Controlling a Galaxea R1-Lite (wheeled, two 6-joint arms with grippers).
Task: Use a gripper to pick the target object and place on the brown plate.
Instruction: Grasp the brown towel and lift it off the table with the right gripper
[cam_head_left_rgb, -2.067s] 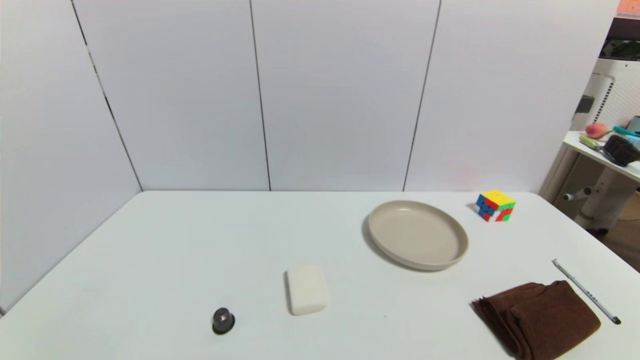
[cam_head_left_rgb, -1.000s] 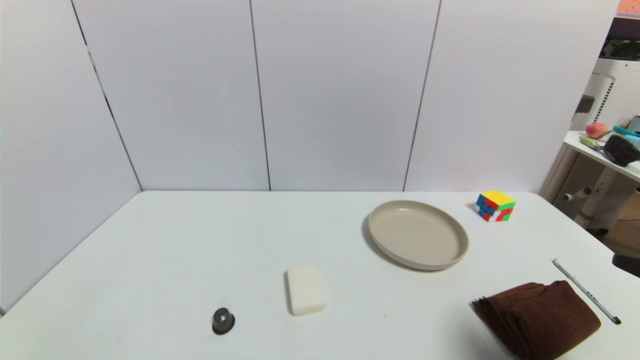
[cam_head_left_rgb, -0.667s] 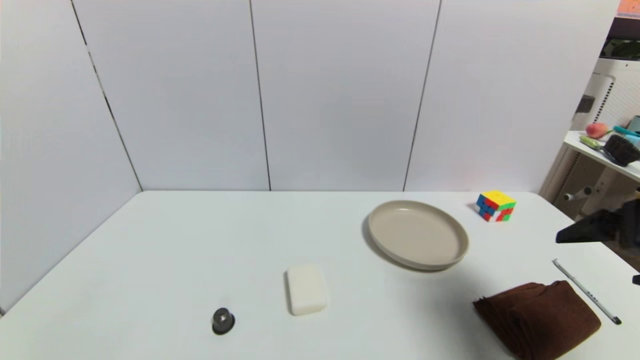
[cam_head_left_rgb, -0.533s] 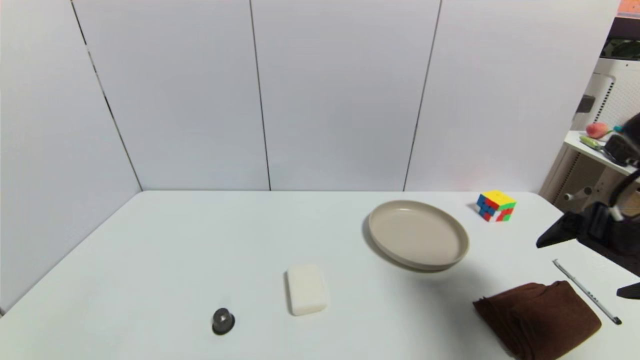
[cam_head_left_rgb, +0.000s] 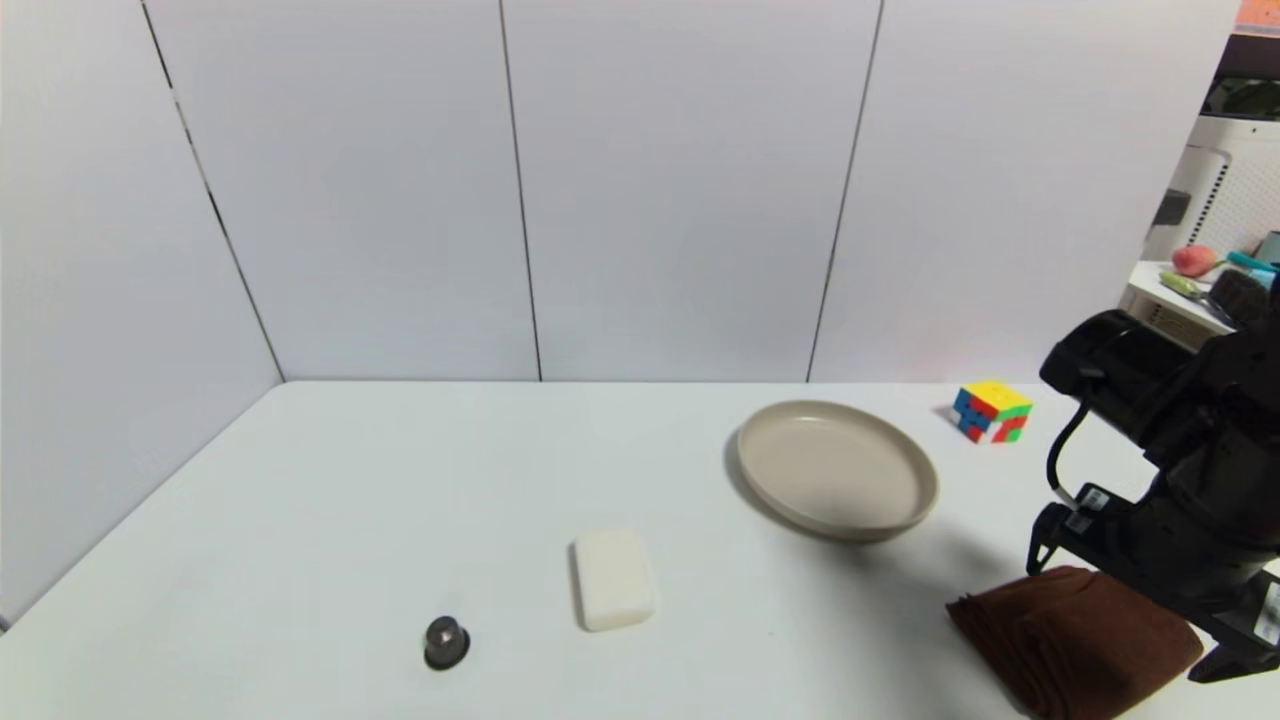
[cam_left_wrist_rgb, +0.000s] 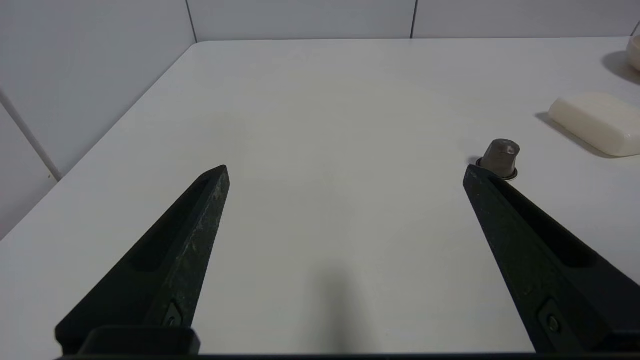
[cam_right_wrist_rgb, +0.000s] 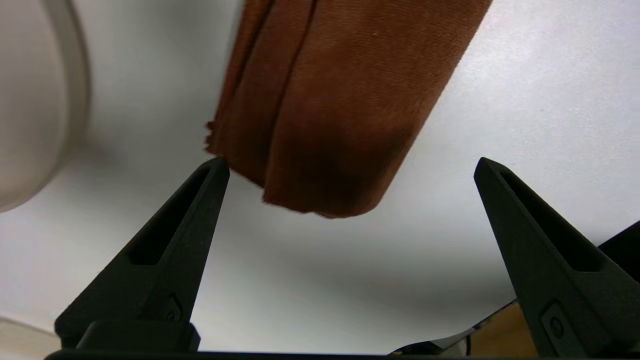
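The folded dark brown towel (cam_head_left_rgb: 1060, 640) lies at the near right of the white table. The beige plate (cam_head_left_rgb: 836, 468) sits empty beyond it to the left. My right arm (cam_head_left_rgb: 1190, 470) reaches in from the right and hovers over the towel's right part. In the right wrist view the right gripper (cam_right_wrist_rgb: 350, 165) is open and empty, with the end of the towel (cam_right_wrist_rgb: 340, 100) just ahead of its tips and the plate's rim (cam_right_wrist_rgb: 75, 100) to one side. My left gripper (cam_left_wrist_rgb: 345, 170) is open and empty over bare table at the near left.
A multicoloured puzzle cube (cam_head_left_rgb: 990, 410) stands right of the plate near the table's far right corner. A white soap-like block (cam_head_left_rgb: 613, 578) and a small dark capsule (cam_head_left_rgb: 446, 640) lie at the near middle; both also show in the left wrist view, the block (cam_left_wrist_rgb: 595, 122) and the capsule (cam_left_wrist_rgb: 500, 157).
My right arm has come in from the right edge and moved over the towel, now hiding the pen that lay beside it. The towel and plate have not moved.
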